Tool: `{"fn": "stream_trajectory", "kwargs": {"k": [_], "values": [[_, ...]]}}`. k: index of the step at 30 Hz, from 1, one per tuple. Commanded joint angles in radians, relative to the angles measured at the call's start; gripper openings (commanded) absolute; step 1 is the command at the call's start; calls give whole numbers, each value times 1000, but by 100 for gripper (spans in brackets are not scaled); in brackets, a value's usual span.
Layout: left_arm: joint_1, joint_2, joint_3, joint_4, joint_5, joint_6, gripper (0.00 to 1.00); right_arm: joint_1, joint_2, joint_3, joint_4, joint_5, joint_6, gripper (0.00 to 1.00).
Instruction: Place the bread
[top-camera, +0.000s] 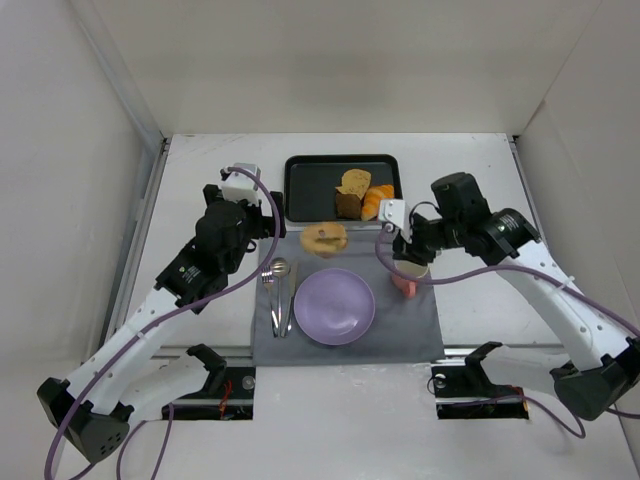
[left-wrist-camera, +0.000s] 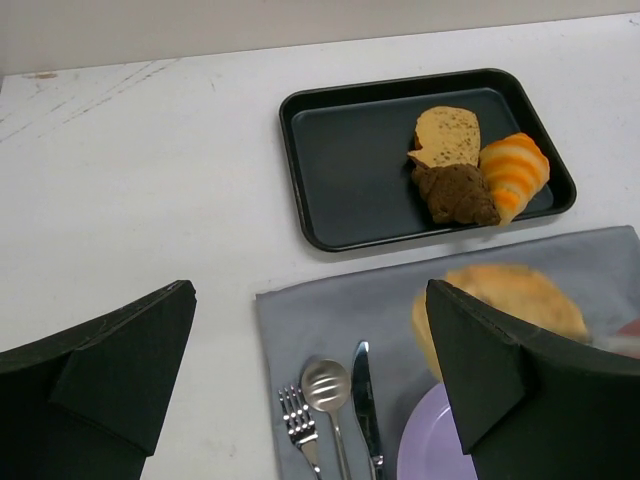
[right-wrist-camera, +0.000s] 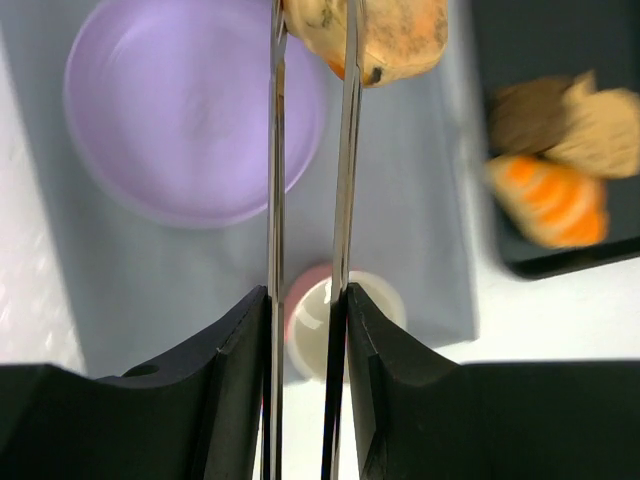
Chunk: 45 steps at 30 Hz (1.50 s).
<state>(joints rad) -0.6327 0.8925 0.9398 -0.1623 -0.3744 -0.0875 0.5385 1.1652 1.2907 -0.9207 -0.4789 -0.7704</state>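
The bread (top-camera: 324, 239) was held in tongs (right-wrist-camera: 275, 150) clamped by the right claw (right-wrist-camera: 305, 300), just beyond the plate (top-camera: 334, 306), on its far-edge side. The left claw (left-wrist-camera: 310, 300) was held open.

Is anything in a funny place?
Only the bread: it is pinched in metal tongs held by the right gripper, at the far edge of the grey mat, not on the purple plate. Nothing looks spilled or broken.

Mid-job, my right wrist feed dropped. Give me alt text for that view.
The right gripper clamps metal tongs whose two thin blades pinch the bread at the top edge, above the grey cloth beside the purple plate. A cup stands beneath the blades, and a black tray holding a croissant lies at right.
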Motion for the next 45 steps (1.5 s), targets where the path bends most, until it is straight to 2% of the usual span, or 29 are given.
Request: {"fn": "stream_trajectory", "kwargs": {"k": [1, 8, 14, 16, 18, 22, 26, 29, 39, 45], "values": [[4, -13, -16, 47, -23, 8, 100, 8, -33, -42, -142, -66, -173, 23], [4, -13, -16, 47, -23, 8, 100, 8, -38, -82, -243, -87, -294, 23], [4, -13, -16, 47, -23, 8, 100, 29, -1, -93, -276, -69, -323, 24], [4, -13, -16, 47, -23, 8, 100, 41, 10, -105, -276, -57, -323, 27], [4, -13, -16, 47, -23, 8, 100, 51, 22, -114, -276, -56, -323, 35], [4, -13, -16, 47, -23, 8, 100, 51, 42, -114, -276, -47, -323, 38], [4, -13, -16, 47, -23, 8, 100, 51, 42, -114, -276, -29, -323, 45], [4, -13, -16, 47, -23, 8, 100, 51, 42, -114, -276, -29, -323, 57], [4, -13, -16, 47, -23, 8, 100, 60, 22, -103, -285, -20, -323, 60], [4, -13, -16, 47, -32, 8, 100, 60, -44, -2, -294, -38, -284, 60]]}}
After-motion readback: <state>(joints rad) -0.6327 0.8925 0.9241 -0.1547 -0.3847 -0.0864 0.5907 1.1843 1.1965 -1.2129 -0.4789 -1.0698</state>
